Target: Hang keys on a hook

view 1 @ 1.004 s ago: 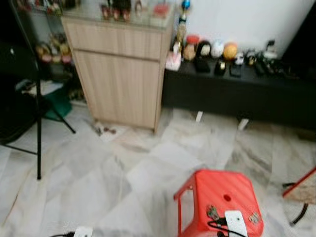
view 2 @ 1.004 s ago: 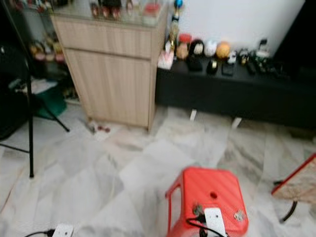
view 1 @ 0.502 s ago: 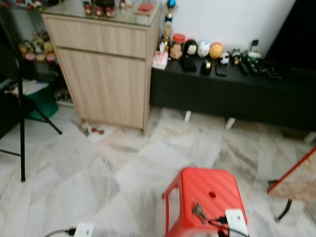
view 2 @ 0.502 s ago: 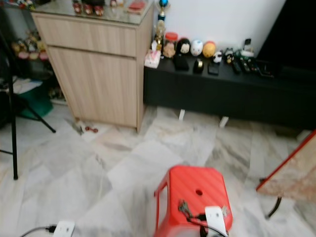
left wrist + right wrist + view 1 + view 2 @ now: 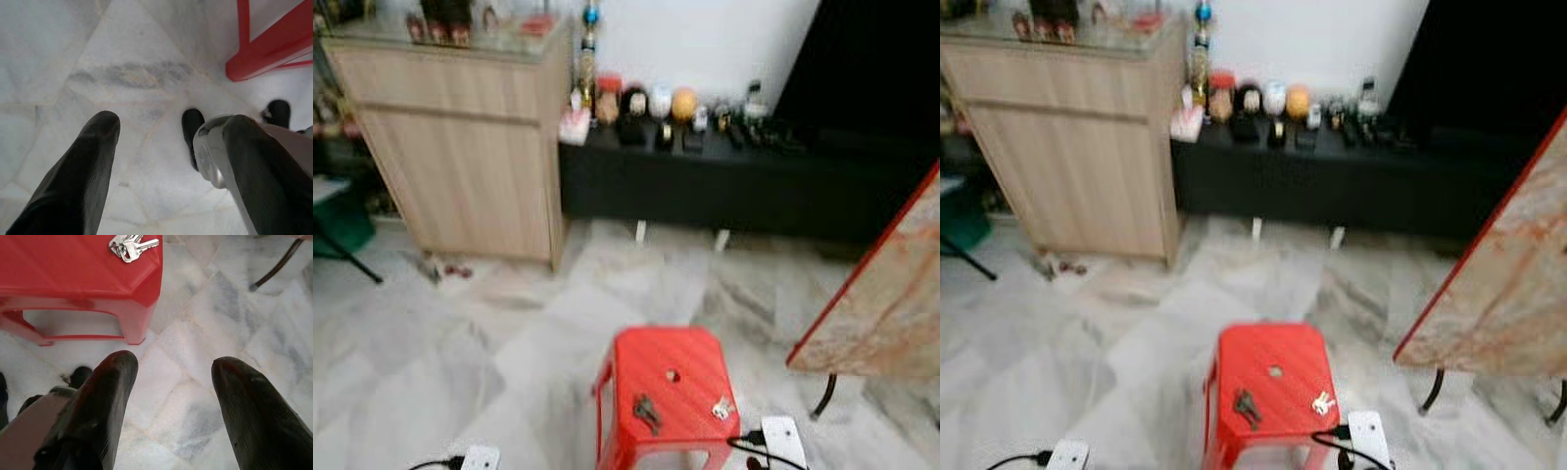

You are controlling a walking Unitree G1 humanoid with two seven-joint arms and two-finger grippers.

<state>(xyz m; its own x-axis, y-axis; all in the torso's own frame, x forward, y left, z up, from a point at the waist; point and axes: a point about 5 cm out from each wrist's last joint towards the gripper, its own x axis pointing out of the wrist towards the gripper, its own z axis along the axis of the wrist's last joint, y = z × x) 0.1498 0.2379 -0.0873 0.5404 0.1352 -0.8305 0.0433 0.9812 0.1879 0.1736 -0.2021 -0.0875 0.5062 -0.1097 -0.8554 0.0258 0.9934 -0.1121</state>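
A silver bunch of keys [image 5: 131,246] lies on the right near part of a red stool [image 5: 661,387], with a darker bunch [image 5: 646,412] to its left on the same top. The stool stands on a marble floor [image 5: 489,333]. Beyond it are a wooden cabinet [image 5: 460,157] at far left and a low black bench [image 5: 724,181] of small ornaments. Both the left gripper [image 5: 166,161] and the right gripper [image 5: 171,401] hang released above the floor, fingers spread, grasping nothing.

No text, label, brand, number or sign is legible on anything here.
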